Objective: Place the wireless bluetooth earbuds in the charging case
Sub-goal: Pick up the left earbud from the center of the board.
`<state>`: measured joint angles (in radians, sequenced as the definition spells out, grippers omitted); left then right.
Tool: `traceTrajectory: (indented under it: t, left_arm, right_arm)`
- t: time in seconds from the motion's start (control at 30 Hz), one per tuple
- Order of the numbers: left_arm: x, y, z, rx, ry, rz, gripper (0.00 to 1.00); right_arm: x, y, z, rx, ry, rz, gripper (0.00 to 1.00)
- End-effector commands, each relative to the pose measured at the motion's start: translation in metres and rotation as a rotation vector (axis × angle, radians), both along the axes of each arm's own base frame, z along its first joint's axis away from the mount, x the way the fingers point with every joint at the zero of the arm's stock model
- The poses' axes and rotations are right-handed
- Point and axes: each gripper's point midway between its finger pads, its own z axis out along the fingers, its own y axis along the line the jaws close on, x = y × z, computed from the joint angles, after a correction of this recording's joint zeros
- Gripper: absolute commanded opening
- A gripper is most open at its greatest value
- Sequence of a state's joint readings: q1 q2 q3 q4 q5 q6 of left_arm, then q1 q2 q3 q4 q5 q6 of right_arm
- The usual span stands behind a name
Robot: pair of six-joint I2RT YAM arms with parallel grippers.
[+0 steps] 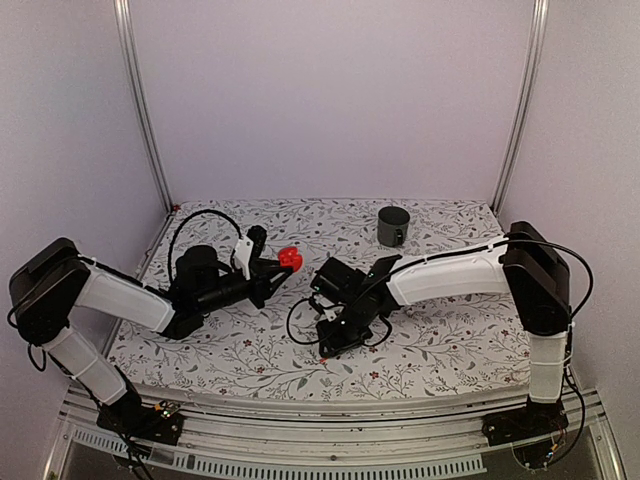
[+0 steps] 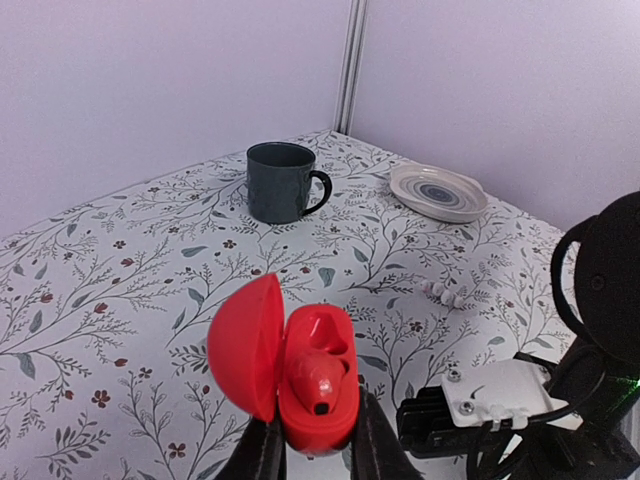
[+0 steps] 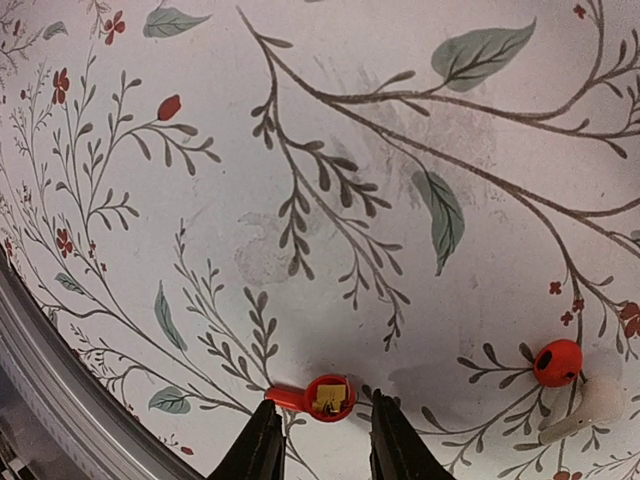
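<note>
The charging case (image 2: 318,385) is red, not cream-white. It hangs above the table with its lid swung open to the left, and my left gripper (image 2: 318,442) is shut on its base. One red earbud (image 2: 318,375) sits in a hollow; the hollow above it is bare. From above, the case (image 1: 290,258) shows at the left gripper's (image 1: 272,272) tip. My right gripper (image 3: 323,412) hangs low over the table, open, its fingers either side of a second red earbud (image 3: 328,397) that lies flat with a yellow part showing in its round head.
A red round bit (image 3: 557,362) and a white bit (image 3: 592,404) lie right of the right gripper. A dark grey mug (image 1: 393,225) stands at the back, with a striped saucer (image 2: 438,190) nearby. Small white beads (image 2: 443,292) lie on the floral cloth. The table's metal front edge (image 3: 60,370) is close.
</note>
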<state>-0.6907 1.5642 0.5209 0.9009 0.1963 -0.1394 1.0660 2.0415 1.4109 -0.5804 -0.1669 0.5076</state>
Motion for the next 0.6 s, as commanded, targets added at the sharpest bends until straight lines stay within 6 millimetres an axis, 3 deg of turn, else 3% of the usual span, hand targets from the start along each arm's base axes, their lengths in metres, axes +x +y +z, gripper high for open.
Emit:
traceTrajectory:
  t: [0.0,0.3,0.57]
  left_arm:
    - [0.0053,0.0055,0.0125,-0.02,-0.025,0.02,0.0]
    - [0.006,0.006,0.0127,-0.017,-0.026,0.021,0.0]
    - [0.0071,0.006,0.013,-0.016,-0.028,0.023,0.0]
  right_arm:
    - [0.001,0.0036,-0.0033,-0.034,-0.019,0.013,0.32]
    - [0.0007,-0.0019,-0.0071,-0.11,-0.049,0.009,0.27]
    - [-0.003,0.0067,-0.0106,-0.111,-0.049,0.022,0.26]
